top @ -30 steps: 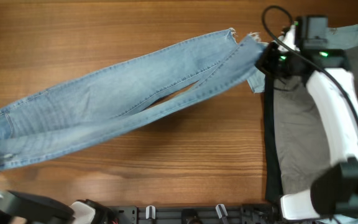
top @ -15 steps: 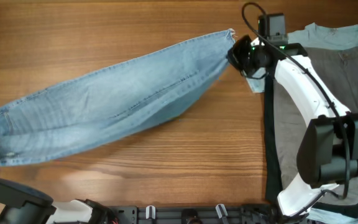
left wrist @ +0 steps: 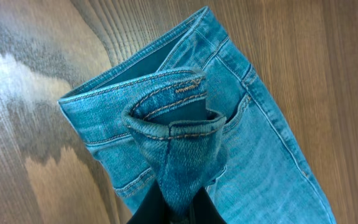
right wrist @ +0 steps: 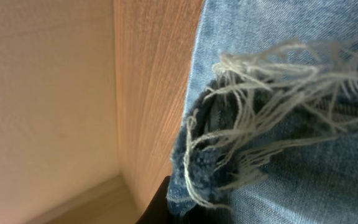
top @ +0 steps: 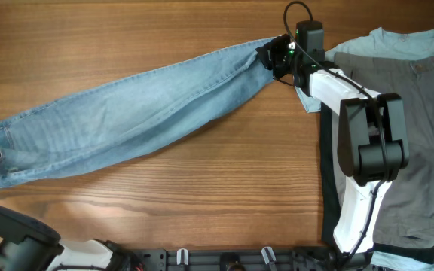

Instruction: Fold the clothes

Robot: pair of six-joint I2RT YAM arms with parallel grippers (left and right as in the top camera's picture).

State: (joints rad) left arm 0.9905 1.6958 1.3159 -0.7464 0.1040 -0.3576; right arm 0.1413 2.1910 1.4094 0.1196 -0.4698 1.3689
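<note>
Denim is pinched tight in both your hands: your right hand (top: 271,56) is closed on the frayed hem of the jeans (top: 142,113) near the table's (top: 126,30) far edge, and your left hand (left wrist: 178,210) clamps a bunched fold of the waistband (only its dark tips show) at the left edge. Between them the jeans lie long and slanted across the table. Just right of the hem, the grey trousers (top: 428,113) lie on the pale-blue T-shirt (top: 398,41).
</note>
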